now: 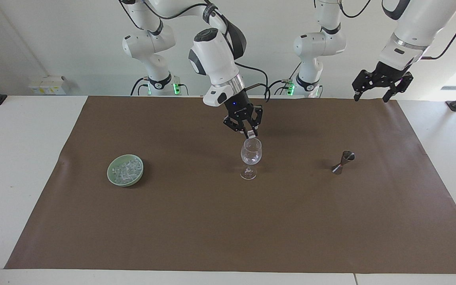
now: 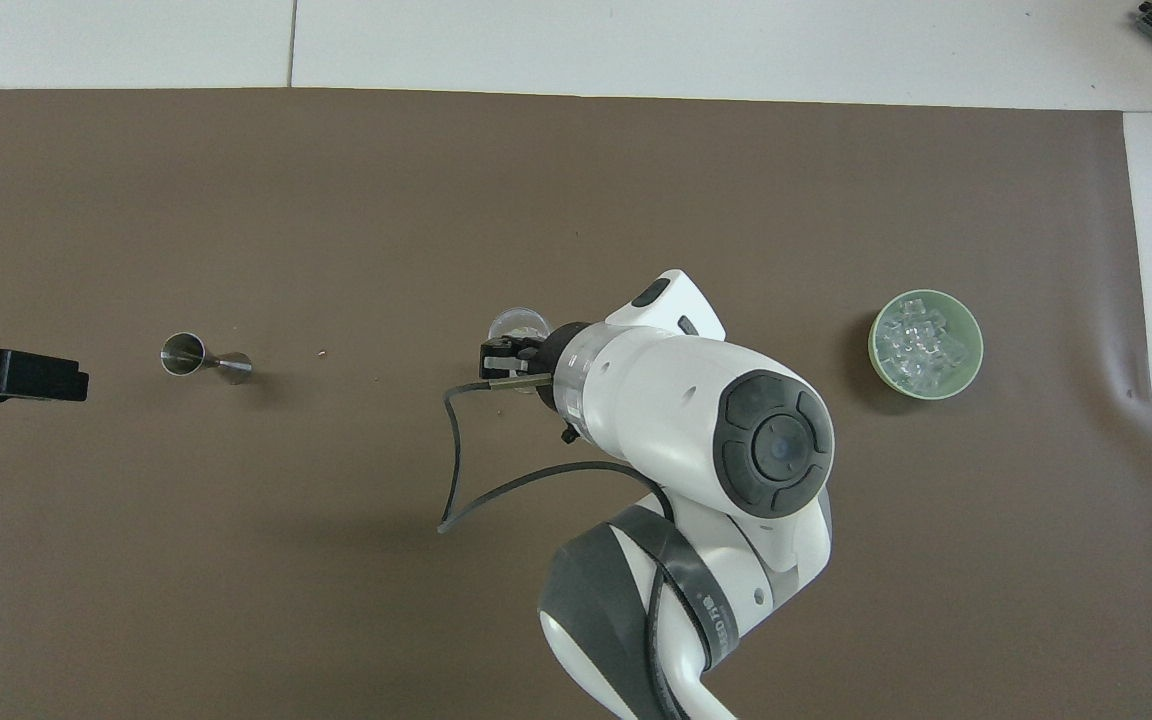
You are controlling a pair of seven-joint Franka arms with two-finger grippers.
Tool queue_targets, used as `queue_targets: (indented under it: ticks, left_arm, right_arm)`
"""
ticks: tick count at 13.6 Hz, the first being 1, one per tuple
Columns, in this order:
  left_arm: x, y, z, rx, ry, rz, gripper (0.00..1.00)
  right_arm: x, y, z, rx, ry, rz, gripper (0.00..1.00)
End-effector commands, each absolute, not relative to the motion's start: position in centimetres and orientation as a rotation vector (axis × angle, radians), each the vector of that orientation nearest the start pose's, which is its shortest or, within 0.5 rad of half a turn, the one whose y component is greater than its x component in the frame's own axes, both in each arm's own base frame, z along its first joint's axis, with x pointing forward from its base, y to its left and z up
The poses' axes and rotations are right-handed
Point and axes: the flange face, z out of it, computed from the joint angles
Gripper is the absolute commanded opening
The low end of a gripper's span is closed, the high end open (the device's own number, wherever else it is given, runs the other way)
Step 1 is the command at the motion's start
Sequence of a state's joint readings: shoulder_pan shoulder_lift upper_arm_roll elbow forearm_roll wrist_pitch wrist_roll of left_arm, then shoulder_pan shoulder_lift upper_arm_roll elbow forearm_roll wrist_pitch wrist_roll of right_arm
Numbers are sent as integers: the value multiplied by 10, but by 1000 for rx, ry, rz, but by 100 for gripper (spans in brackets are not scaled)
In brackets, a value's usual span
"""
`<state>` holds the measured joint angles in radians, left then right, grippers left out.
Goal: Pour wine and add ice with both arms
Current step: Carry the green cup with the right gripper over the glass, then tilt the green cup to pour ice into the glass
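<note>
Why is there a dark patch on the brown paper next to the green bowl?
Facing view: that is the green bowl's shadow, cast toward the wine glass. Overhead view: the same shadow hugs the bowl's rim, and the right arm hides part of the glass.

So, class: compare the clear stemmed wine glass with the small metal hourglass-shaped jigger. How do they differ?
The clear stemmed wine glass stands upright; the small metal hourglass-shaped jigger stands upright too. The glass is transparent and taller; the jigger is opaque metal and smaller. The partly open right gripper hangs over the glass; nothing is over the jigger. Both rest on the brown mat.
</note>
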<state>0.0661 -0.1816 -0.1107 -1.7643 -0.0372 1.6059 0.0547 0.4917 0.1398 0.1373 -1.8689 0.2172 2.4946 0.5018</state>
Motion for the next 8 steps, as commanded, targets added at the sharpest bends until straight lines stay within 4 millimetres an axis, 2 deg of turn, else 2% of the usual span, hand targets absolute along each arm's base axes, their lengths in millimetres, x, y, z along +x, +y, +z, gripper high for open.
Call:
queue_targets:
  ticks: [1,2,3,8]
  left_arm:
    - [492,-32,630,-3166,157,-48,100]
    - [491,-32,630,-3166,155,-47,100]
    - [491,-33,630,-3164,157,-47,100]
    - [492,-32,630,-3166,155,-47,100]
  right_arm:
    - [518,371,494,-2679,66,-399,34]
    - [518,371,494,-2679,66,-399,44]
    - [518,371,494,-2678,74,-397,46]
    - [519,371,497,-2674,80,-401,47]
